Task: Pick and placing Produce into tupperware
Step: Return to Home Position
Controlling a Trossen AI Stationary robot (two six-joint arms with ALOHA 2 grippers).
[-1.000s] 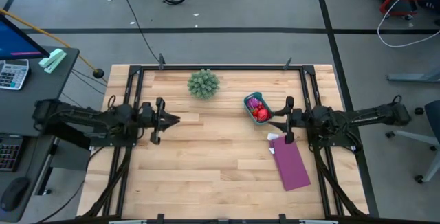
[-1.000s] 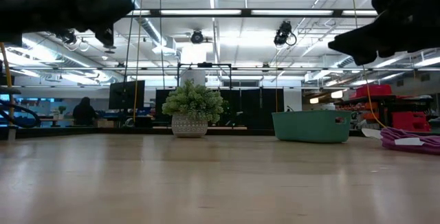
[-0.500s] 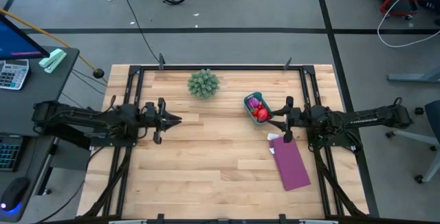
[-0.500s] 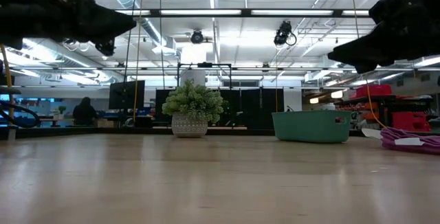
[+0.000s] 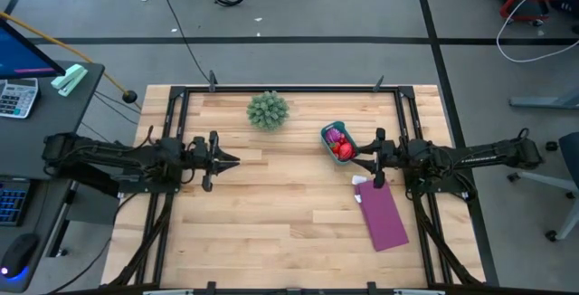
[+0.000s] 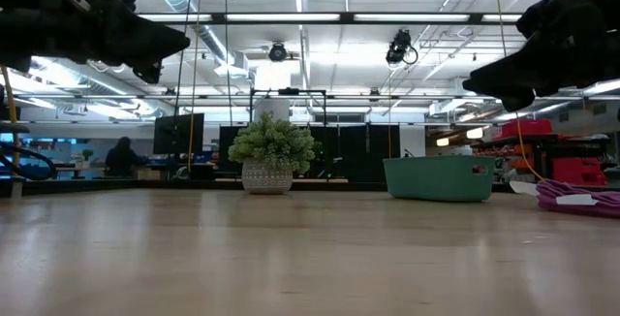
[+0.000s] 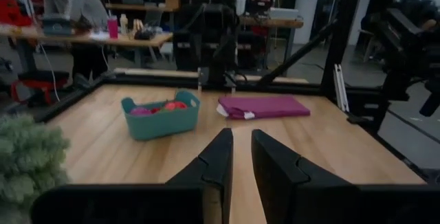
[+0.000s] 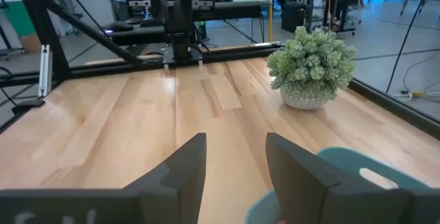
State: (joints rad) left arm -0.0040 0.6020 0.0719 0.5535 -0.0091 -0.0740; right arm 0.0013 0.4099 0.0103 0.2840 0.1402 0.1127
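Note:
The teal tupperware (image 5: 336, 141) stands on the right half of the table, toward the far edge. In it lie a purple-pink piece of produce (image 5: 336, 135) and a red one (image 5: 344, 150). The left wrist view shows the tupperware (image 7: 159, 117) with produce (image 7: 172, 106) over its rim. My right gripper (image 5: 356, 157) hovers open just beside the tupperware, above the table; its wrist view shows the tupperware's rim (image 8: 357, 176) close by. My left gripper (image 5: 237, 159) hovers left of centre, fingers (image 7: 221, 159) a narrow gap apart.
A spiky green ball in a pot (image 5: 268, 110) stands near the far edge. A flat purple sheet (image 5: 382, 214) lies at the right, near my right arm. Bare wood stretches across the middle and near side. A person works at a bench (image 7: 69, 4) beyond the table.
Both grippers have sunk a little toward the table, as the low view shows. Nothing on the table has moved.

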